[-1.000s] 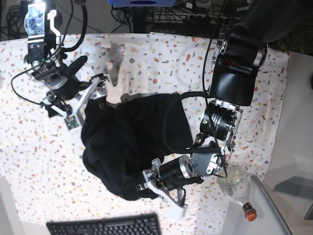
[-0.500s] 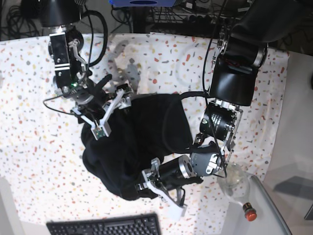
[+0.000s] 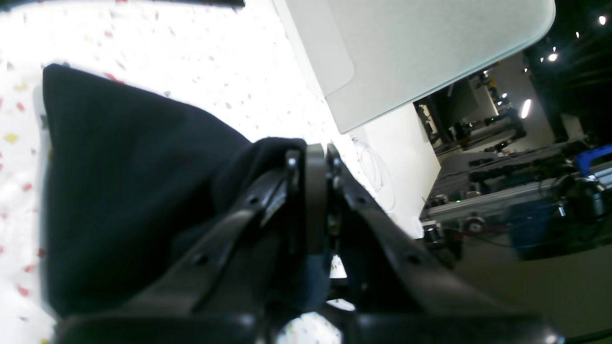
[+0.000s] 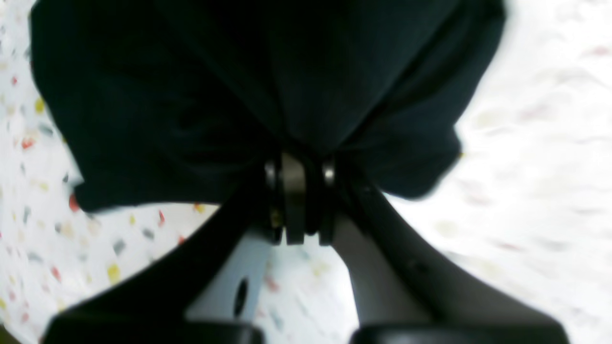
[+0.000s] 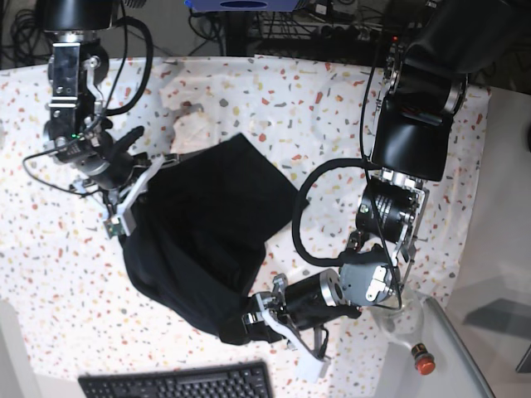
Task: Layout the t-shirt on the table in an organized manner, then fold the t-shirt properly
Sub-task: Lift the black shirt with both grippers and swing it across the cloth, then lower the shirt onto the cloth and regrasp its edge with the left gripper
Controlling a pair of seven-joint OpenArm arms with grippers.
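The black t-shirt (image 5: 199,236) lies bunched on the speckled table (image 5: 50,274), stretched between both grippers. My right gripper (image 5: 133,199), at the left of the base view, is shut on the shirt's upper left edge. In the right wrist view the gripper (image 4: 296,165) pinches a gathered fold of the shirt (image 4: 229,76) above the table (image 4: 526,143). My left gripper (image 5: 259,317) is shut on the shirt's lower edge near the keyboard. In the left wrist view the gripper (image 3: 313,157) clamps the dark cloth (image 3: 129,181). The neck label is hidden.
A black keyboard (image 5: 178,383) lies at the front edge. A clear bottle with a red cap lies at the front right, beside a grey panel (image 5: 465,356). A crumpled white wrinkle (image 5: 195,126) rises behind the shirt.
My right gripper came down onto the shirt's upper left edge and shut on it. The shirt has shifted leftward. My left gripper shifted slightly toward the front.
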